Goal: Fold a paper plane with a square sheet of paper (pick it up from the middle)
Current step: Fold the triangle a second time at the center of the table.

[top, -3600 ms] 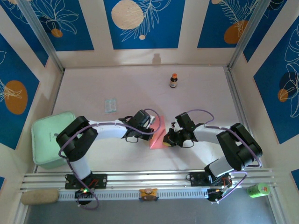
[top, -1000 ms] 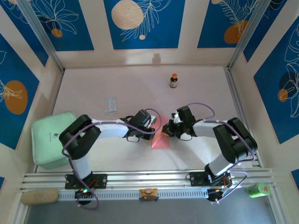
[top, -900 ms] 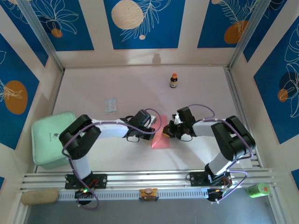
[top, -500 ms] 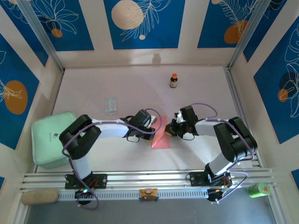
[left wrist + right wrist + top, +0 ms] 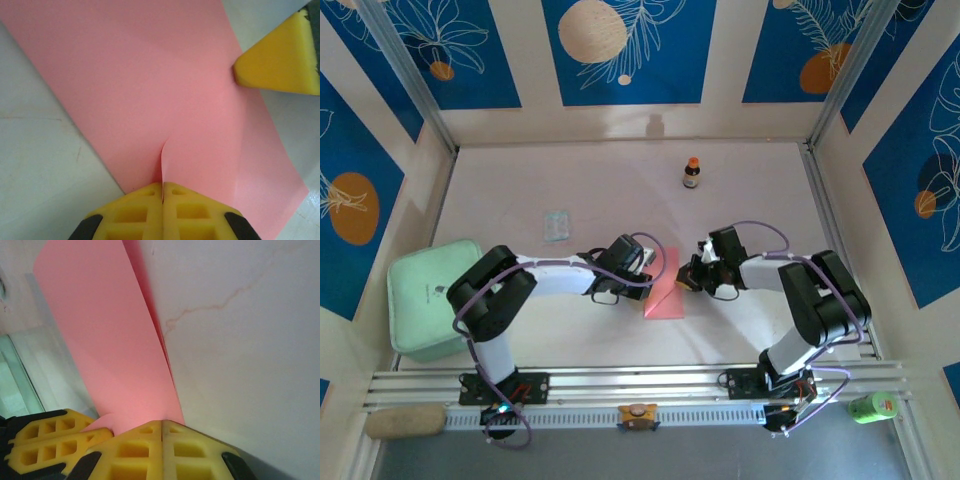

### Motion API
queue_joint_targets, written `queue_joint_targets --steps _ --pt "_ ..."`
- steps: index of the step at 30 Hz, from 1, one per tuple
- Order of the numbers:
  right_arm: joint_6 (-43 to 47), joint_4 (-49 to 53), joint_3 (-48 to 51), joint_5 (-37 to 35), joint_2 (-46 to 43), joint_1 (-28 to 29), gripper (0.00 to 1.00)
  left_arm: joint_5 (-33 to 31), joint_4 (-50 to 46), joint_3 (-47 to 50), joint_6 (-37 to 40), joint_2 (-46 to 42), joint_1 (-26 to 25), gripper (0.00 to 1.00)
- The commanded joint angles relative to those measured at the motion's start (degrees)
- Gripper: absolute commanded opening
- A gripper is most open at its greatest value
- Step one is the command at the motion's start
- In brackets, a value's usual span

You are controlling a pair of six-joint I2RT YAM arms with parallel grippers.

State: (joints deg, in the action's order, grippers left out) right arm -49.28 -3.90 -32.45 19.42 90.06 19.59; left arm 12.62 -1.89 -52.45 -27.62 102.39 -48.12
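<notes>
The left gripper (image 5: pixel 162 186) is clamped together on a pinched ridge of the thin salmon-pink square sheet of paper (image 5: pixel 665 292), which lies on the white table (image 5: pixel 620 180) toward its near edge. The paper looks light, limp and easily creased, so it is best held at its edges. The right gripper (image 5: pixel 161 423) is closed against the sheet's right edge.

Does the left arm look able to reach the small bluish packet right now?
Probably yes: bare table lies between the packet and the left gripper, but that gripper is shut on the pink sheet.
</notes>
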Motion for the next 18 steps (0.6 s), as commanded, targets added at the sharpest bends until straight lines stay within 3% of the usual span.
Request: queue_joint_targets --steps 1,6,12,18 --pt "2.2 3.7 -1.0 0.4 -4.5 0.1 0.0 0.8 -2.3 0.2 -0.6 1.0 0.5 0.0" --pt "1.8 2.8 -2.1 3.3 -7.0 2.0 0.0 0.7 -2.3 0.3 -0.5 1.0 0.5 0.0" --pt "-0.9 -0.4 -2.7 3.9 -2.8 6.5 0.0 0.7 -2.2 0.3 -0.5 1.1 0.5 0.0" --pt "-0.7 -1.6 -0.4 1.6 1.8 6.8 0.0 0.7 -2.3 0.5 -0.4 1.0 0.5 0.0"
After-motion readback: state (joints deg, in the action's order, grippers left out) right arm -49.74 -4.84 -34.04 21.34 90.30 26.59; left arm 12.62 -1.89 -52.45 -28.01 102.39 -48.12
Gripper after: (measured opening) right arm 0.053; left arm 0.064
